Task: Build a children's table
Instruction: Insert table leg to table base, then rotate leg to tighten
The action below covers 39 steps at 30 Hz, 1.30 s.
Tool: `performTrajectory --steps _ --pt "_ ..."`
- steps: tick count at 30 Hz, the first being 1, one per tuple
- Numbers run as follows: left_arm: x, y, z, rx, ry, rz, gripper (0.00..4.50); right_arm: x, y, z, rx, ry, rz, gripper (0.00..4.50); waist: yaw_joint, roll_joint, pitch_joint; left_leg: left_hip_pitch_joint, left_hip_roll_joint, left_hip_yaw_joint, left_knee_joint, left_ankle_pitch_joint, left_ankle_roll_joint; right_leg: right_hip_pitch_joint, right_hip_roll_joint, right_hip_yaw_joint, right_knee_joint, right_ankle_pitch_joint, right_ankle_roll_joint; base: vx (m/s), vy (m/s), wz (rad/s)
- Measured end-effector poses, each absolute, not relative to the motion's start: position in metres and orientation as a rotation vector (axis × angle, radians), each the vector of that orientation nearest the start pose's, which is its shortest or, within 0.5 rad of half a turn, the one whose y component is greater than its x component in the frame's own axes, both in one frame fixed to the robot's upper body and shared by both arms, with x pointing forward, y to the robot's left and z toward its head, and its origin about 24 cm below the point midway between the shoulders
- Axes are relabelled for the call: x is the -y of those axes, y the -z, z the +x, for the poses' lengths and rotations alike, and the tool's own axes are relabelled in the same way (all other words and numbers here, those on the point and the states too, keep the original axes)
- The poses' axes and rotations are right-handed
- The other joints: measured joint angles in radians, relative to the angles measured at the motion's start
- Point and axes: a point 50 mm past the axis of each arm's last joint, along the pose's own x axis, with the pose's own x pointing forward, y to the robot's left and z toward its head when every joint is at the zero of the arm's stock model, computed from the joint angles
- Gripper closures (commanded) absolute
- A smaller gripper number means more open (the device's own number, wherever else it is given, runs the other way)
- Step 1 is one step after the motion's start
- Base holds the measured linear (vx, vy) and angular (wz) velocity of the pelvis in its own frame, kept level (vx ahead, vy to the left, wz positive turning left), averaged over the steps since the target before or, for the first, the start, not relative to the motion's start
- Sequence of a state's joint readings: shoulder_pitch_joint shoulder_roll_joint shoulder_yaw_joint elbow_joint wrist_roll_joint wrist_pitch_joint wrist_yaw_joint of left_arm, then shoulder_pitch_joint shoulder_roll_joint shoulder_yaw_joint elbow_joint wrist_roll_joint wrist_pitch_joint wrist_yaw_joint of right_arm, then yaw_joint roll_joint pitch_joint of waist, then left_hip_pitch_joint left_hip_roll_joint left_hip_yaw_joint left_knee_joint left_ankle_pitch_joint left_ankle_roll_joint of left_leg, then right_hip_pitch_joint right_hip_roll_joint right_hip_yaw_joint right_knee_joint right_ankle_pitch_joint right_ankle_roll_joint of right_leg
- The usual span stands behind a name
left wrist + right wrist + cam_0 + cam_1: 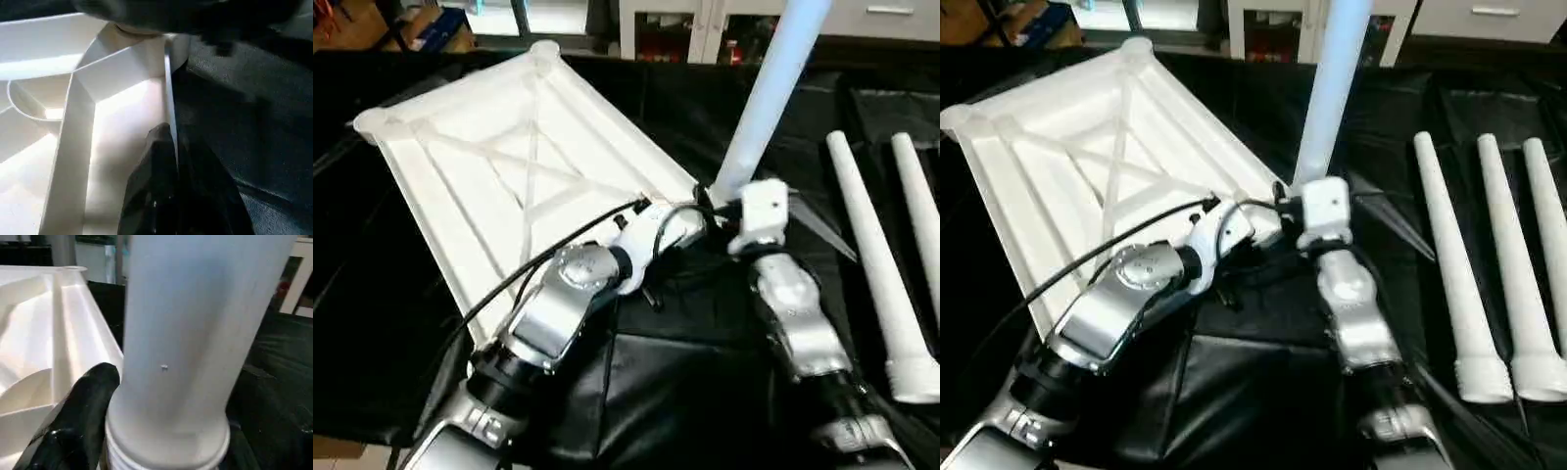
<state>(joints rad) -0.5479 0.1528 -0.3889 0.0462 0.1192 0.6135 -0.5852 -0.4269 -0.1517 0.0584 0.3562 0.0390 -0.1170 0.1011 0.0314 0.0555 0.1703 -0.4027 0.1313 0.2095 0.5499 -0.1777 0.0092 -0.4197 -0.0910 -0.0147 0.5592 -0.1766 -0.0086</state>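
The upright leg runs off the frame's top edge.

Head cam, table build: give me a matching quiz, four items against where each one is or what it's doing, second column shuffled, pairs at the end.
Items
1. table top
2. raised leg
3. spare legs
4. left hand

Places or states
A. lying side by side on the black cloth, on the robot's right
B. pinching the top's thin side wall near the corner
C. upside down, X ribs facing up
D. standing tilted at the top's near corner, right hand beside its base

Pairs: 1-C, 2-D, 3-A, 4-B
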Motion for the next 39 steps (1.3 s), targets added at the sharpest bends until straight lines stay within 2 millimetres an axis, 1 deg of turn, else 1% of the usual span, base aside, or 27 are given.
performTrajectory --steps 1,4,9,14,18,22,26,29,32,34,36,37,38,39 --pt "-0.046 -0.102 0.307 -0.253 0.891 0.455 4.5 0.138 -0.09 0.33 0.165 -0.225 -0.147 0.55 0.0 0.001 0.001 0.0 0.0 0.0 0.0 0.0 -0.001 0.0 0.0 0.0 0.0 0.0 0.0 0.0 0.0 0.0" --pt "-0.048 -0.101 0.307 -0.256 0.89 0.456 4.5 0.139 -0.094 0.328 0.176 -0.23 -0.15 0.23 0.0 0.003 0.002 0.001 0.001 0.002 0.0 0.0 -0.001 0.0 0.0 0.0 0.001 0.0 0.0 0.0 0.0 0.0" --pt "-0.05 -0.1 0.306 -0.257 0.898 0.458 4.5 0.148 -0.105 0.317 0.213 -0.244 -0.165 0.23 -0.001 0.003 0.002 0.0 0.001 0.002 0.003 0.001 -0.001 0.001 0.0 0.0 0.002 0.0 0.001 0.0 0.0 0.0" --pt "-0.054 -0.099 0.306 -0.241 0.914 0.48 4.5 0.155 -0.106 0.308 0.187 -0.294 -0.183 0.23 -0.005 0.004 0.002 0.001 0.003 0.002 0.004 0.001 -0.001 0.001 0.0 0.0 0.004 0.0 0.001 0.0 0.0 0.0" --pt "-0.065 -0.095 0.3 -0.231 0.984 0.526 4.5 0.163 -0.109 0.302 0.15 -0.424 -0.187 0.23 -0.001 0.006 0.001 0.002 0.004 0.002 0.004 0.001 -0.001 0.002 0.0 -0.001 0.005 0.0 0.001 0.0 0.0 0.0" --pt "-0.07 -0.092 0.295 -0.213 1.046 0.551 4.5 0.172 -0.109 0.3 0.111 -0.522 -0.154 0.23 0.0 0.006 0.001 0.002 0.004 0.002 0.007 0.001 -0.001 0.002 0.0 0.0 0.006 0.0 0.001 0.0 0.0 0.0" --pt "-0.078 -0.09 0.285 -0.197 1.134 0.587 4.5 0.183 -0.113 0.291 0.067 -0.684 -0.181 0.23 0.009 0.006 0.001 0.0 0.004 0.003 0.008 0.002 0.002 0.003 0.0 -0.001 0.006 0.0 0.001 0.0 0.0 0.0" --pt "-0.079 -0.089 0.281 -0.189 1.177 0.606 4.5 0.189 -0.116 0.285 0.039 -0.757 -0.21 0.23 0.013 0.005 0.001 0.0 0.004 0.003 0.01 0.002 0.003 0.003 -0.001 -0.001 0.007 0.0 0.0 0.0 0.0 0.0" --pt "-0.079 -0.089 0.279 -0.183 1.203 0.614 4.5 0.195 -0.117 0.279 0.023 -0.799 -0.218 0.23 0.012 0.005 0.002 0.0 0.004 0.004 0.014 0.003 0.004 0.003 -0.001 0.0 0.011 0.0 0.0 0.0 0.0 0.0" --pt "-0.08 -0.088 0.278 -0.184 1.217 0.618 4.5 0.199 -0.119 0.276 0.009 -0.836 -0.234 0.23 0.007 0.005 0.002 0.001 0.004 0.004 0.014 0.003 0.004 0.003 -0.001 0.0 0.012 0.0 0.001 0.0 0.0 0.0" --pt "-0.082 -0.087 0.278 -0.185 1.23 0.62 4.5 0.202 -0.119 0.274 -0.004 -0.864 -0.229 0.47 0.003 0.004 0.002 0.002 0.004 0.004 0.015 0.004 0.004 0.003 -0.002 0.001 0.015 0.0 0.001 0.0 0.0 0.0" --pt "-0.083 -0.087 0.278 -0.186 1.235 0.62 4.5 0.202 -0.119 0.273 -0.008 -0.875 -0.225 0.57 0.003 0.004 0.002 0.002 0.004 0.004 0.015 0.004 0.004 0.003 -0.002 0.001 0.015 0.0 0.001 0.0 0.0 0.0" --pt "-0.083 -0.087 0.278 -0.184 1.236 0.622 4.5 0.202 -0.118 0.272 -0.01 -0.884 -0.218 0.57 0.003 0.004 0.002 0.002 0.004 0.004 0.015 0.004 0.004 0.003 -0.002 0.001 0.016 0.0 0.001 0.0 0.0 0.0" --pt "-0.083 -0.087 0.278 -0.183 1.238 0.623 4.5 0.202 -0.118 0.272 -0.013 -0.893 -0.199 0.7 0.003 0.004 0.002 0.002 0.004 0.004 0.015 0.004 0.004 0.002 -0.002 0.001 0.016 0.0 0.001 0.0 0.0 0.0"
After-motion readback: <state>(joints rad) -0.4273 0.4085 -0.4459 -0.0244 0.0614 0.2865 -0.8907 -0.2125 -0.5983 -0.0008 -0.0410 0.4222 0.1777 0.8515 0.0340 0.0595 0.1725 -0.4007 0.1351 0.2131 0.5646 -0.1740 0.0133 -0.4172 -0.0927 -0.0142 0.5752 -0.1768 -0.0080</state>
